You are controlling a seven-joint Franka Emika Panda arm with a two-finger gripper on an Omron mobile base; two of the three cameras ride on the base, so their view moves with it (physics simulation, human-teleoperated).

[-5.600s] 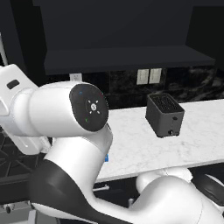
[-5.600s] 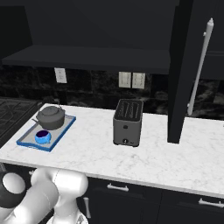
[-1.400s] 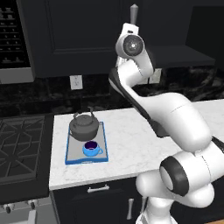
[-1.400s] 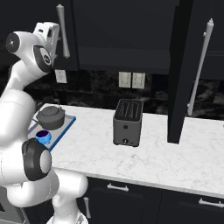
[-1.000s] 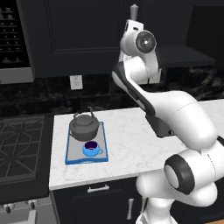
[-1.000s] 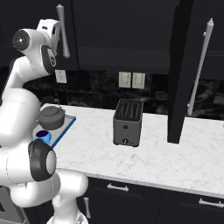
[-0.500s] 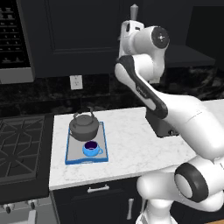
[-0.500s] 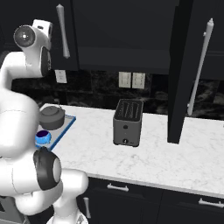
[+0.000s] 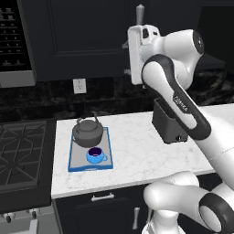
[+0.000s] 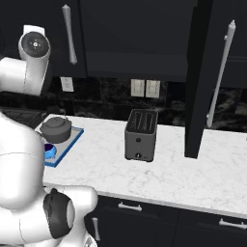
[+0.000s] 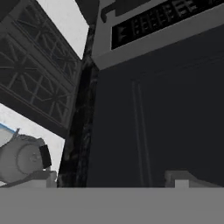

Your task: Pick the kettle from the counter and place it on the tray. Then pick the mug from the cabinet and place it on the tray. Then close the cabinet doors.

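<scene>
The dark grey kettle (image 9: 89, 132) and the small blue mug (image 9: 95, 156) both stand on the blue-rimmed tray (image 9: 106, 151) on the white counter (image 9: 132, 160). My gripper (image 9: 125, 58) is up high against the left cabinet door (image 9: 82, 41), just below its silver bar handle (image 9: 139, 13). In the hand view the gripper (image 11: 113, 180) is open, fingertips (image 11: 42, 177) wide apart, facing the black door panel with nothing between them. The left door looks closed. The right cabinet door (image 10: 198, 77) stands open, edge-on, showing the cabinet (image 10: 140, 58) shelf.
A black toaster (image 10: 141, 135) stands mid-counter, right of the tray. A gas stove (image 9: 20, 151) lies left of the counter, with a microwave (image 9: 16, 50) above it. Dark drawers (image 10: 144, 217) run under the worktop.
The jaws have spread apart. The arm's elbow has swung to the right while the hand stays by the left door's handle. Kettle, mug and tray have not moved.
</scene>
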